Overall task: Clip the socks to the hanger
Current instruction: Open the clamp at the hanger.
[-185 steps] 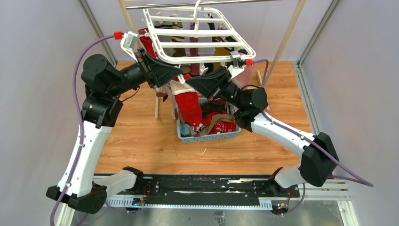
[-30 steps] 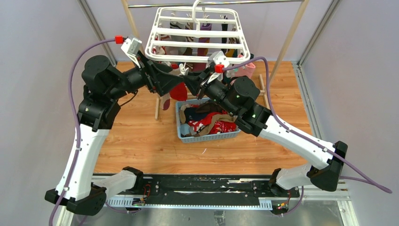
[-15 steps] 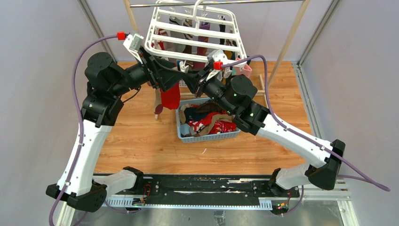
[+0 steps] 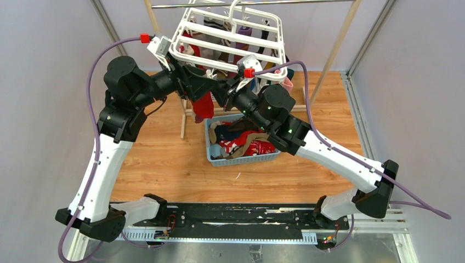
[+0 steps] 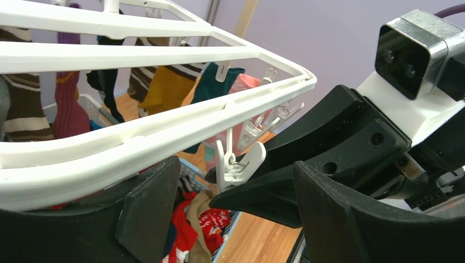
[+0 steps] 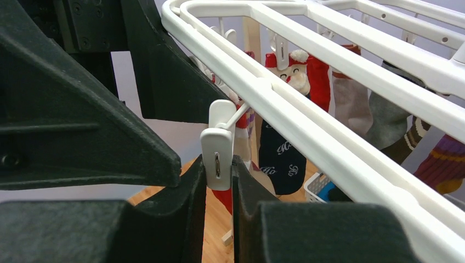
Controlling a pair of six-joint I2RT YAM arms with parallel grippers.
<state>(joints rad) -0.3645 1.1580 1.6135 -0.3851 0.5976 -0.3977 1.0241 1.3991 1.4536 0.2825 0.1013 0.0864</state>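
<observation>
The white hanger (image 4: pixel 230 41) hangs tilted from the rail, with several socks (image 6: pixel 282 159) clipped under it. My right gripper (image 6: pixel 218 164) is shut on a white clip (image 6: pixel 217 148) on the hanger's near bar; the clip also shows in the left wrist view (image 5: pixel 237 163). My left gripper (image 5: pixel 233 181) is open right beside it, just under the hanger's bar (image 5: pixel 164 129). In the top view a red sock (image 4: pixel 204 107) hangs under my left gripper (image 4: pixel 205 90), close to my right gripper (image 4: pixel 222 97). I cannot tell what holds the sock.
A blue mesh basket (image 4: pixel 241 160) with several red, tan and navy socks (image 4: pixel 244 139) stands on the wooden floor under the grippers. The rail (image 4: pixel 252 3) rests on wooden posts (image 4: pixel 339 41). Grey walls stand on both sides.
Both grippers have moved back to the hanger's near bar, and the hanger has tilted more. The red sock has come up from over the basket.
</observation>
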